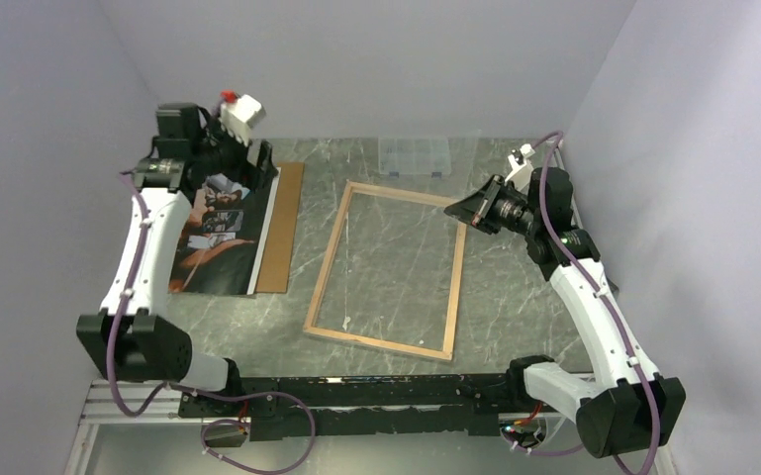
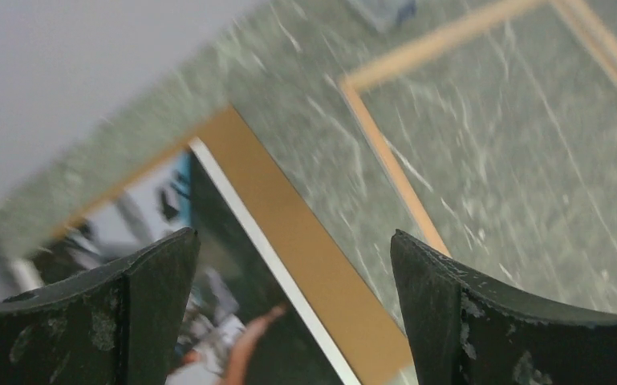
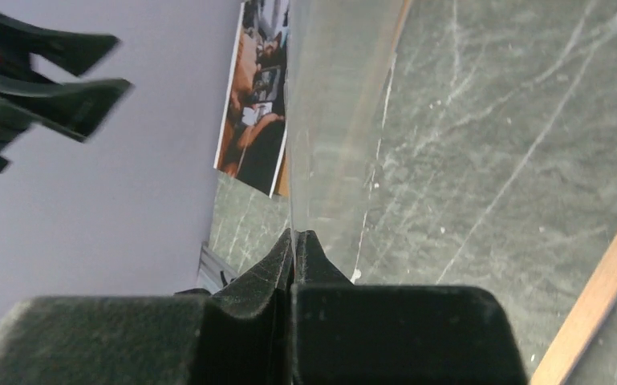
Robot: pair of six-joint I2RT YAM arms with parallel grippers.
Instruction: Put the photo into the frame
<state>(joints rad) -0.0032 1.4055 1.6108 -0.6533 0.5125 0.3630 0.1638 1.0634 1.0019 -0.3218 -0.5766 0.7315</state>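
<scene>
The photo (image 1: 220,236) lies at the left on a brown backing board (image 1: 282,230). It also shows in the left wrist view (image 2: 233,329) and the right wrist view (image 3: 257,96). My left gripper (image 1: 258,158) is open and empty, hovering over the photo's far right edge and the board (image 2: 305,249). The frame (image 1: 329,267) lies back up in the middle, its light wood border showing. My right gripper (image 1: 453,210) hangs over the frame's far right corner. In the right wrist view it (image 3: 297,234) is shut on the edge of a clear pane (image 3: 329,120).
A small clear plastic compartment box (image 1: 414,156) stands at the back behind the frame. Grey walls close in at left, back and right. A black rail (image 1: 356,401) runs along the near edge between the arm bases.
</scene>
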